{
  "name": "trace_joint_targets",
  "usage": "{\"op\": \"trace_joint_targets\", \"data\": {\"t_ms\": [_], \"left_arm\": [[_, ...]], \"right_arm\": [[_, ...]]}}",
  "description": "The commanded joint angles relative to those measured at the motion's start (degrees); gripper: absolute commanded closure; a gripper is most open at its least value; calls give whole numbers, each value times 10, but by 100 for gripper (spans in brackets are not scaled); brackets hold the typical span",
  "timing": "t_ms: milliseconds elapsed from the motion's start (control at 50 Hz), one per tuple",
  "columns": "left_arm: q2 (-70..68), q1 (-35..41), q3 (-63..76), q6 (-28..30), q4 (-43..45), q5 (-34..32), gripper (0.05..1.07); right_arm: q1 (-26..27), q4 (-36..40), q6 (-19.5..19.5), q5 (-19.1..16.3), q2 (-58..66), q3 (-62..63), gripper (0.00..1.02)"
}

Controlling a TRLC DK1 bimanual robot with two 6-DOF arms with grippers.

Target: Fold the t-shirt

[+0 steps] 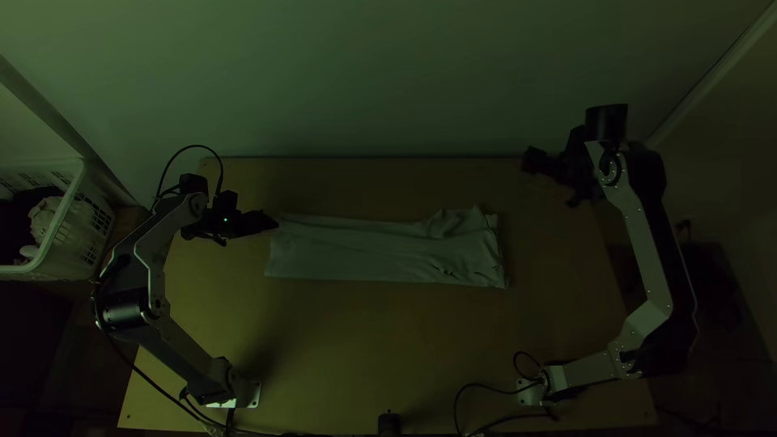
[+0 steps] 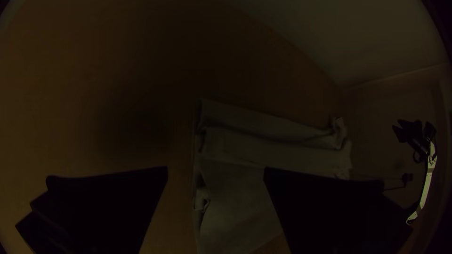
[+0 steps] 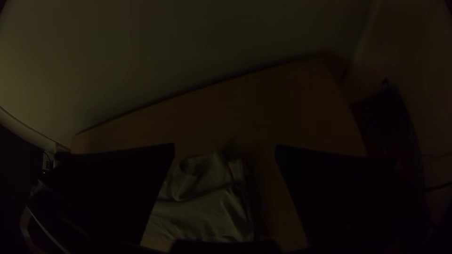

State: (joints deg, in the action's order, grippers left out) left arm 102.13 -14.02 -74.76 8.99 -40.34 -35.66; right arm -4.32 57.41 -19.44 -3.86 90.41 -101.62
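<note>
The pale t-shirt (image 1: 364,251) lies as a long, narrow folded strip across the table, rumpled at its right end. My left gripper (image 1: 273,222) is over the strip's left end in the top view; in the left wrist view this gripper (image 2: 215,171) is open, with the layered cloth (image 2: 245,188) beyond and between its fingers. Beyond the right end of the shirt, my right gripper (image 1: 530,160) is over the table's far right corner. The right wrist view has that gripper (image 3: 225,148) open, the rumpled shirt end (image 3: 202,202) lying below it.
A white basket (image 1: 81,218) holding cloth stands left of the table. Bare wood (image 1: 364,340) lies in front of the shirt, and a pale wall (image 1: 388,81) rises behind the table. Black cables (image 1: 486,387) run by the near edge.
</note>
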Motion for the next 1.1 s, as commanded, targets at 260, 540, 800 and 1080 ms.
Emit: {"op": "trace_joint_targets", "data": {"t_ms": [260,540,800,1080], "left_arm": [[50,-6,43,15,18,-33,10],[65,59,65,-11,46,-34,10],[64,136,75,-74,85,-26,9],[53,189,98,-138,141,80,59]], "right_arm": [[4,-14,-2,3,-54,16,4],[3,-14,-3,3,-66,27,4],[3,-15,-2,3,-84,41,4],[3,-15,-2,3,-101,58,4]]}}
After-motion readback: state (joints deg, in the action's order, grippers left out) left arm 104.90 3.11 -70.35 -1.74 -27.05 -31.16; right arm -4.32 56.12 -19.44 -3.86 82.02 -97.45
